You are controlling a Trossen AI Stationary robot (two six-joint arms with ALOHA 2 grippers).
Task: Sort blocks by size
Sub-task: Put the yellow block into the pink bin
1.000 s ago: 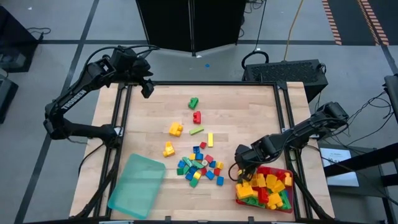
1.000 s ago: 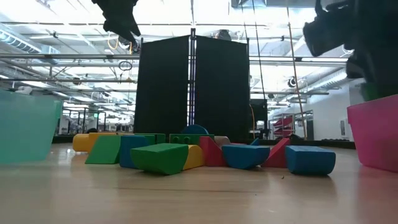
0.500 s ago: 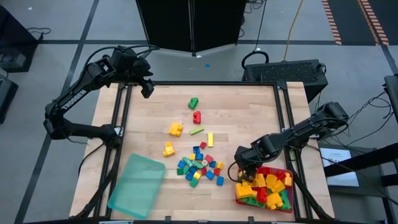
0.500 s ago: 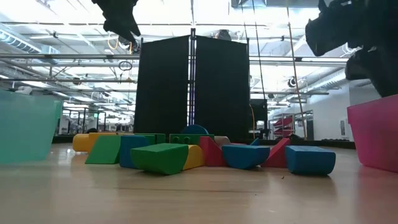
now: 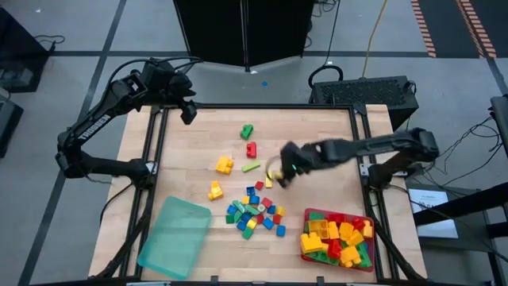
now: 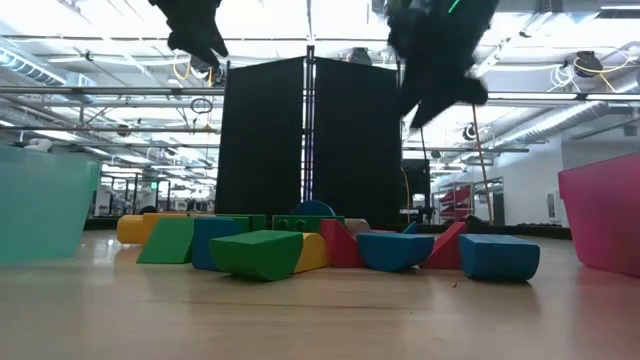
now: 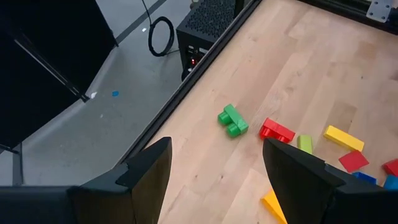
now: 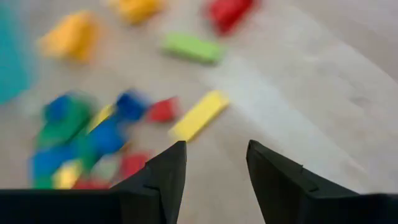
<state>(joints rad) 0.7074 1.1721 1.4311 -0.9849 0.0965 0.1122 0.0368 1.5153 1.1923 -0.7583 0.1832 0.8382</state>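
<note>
Small blocks (image 5: 255, 213) lie in a heap on the wooden table, near its middle front. Bigger ones lie apart behind it: green (image 5: 247, 131), red (image 5: 251, 148), yellow (image 5: 225, 164) and a long yellow bar (image 8: 199, 115). More blocks fill the red tray (image 5: 367, 225) at the front right. My right gripper (image 5: 279, 173) sweeps part open over the table's middle, well above the table near the yellow bar, with nothing between its fingers (image 8: 168, 174). My left gripper (image 5: 186, 111) waits open, high above the far left corner.
A translucent teal tray (image 5: 175, 236) lies at the front left. Black rails (image 5: 155, 151) frame the tabletop on both sides. Bare wood stretches along the far edge and the right side (image 5: 333, 135).
My right gripper has swung from the red tray's left rim toward the table's middle and far side, rising and turning as it went. It now sweeps well above the table near the long yellow bar. The blocks have stayed where they were.
</note>
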